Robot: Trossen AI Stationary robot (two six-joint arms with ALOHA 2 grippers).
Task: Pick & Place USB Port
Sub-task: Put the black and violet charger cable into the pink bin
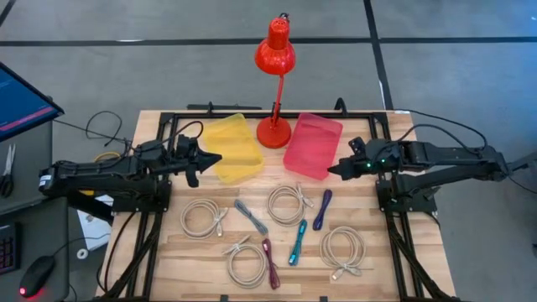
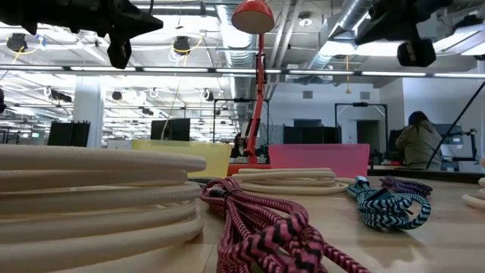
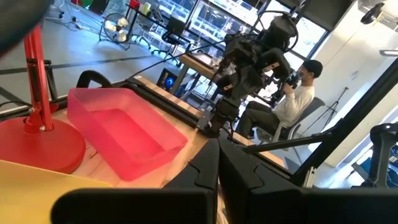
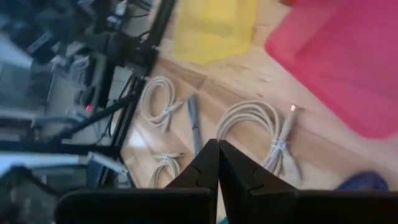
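Both tools, left (image 1: 214, 158) and right (image 1: 333, 171), are pinched closed on nothing, and those coiled USB cables (image 1: 289, 204) look light and floppy, so I'd grab the tied middle.

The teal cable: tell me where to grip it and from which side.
Take the teal cable across the middle of its bundle, from straight above. It lies flat as a slim, tied strip running toward the table's front edge, so turn the right pincer to close across its narrow width. The purple cable lies close.
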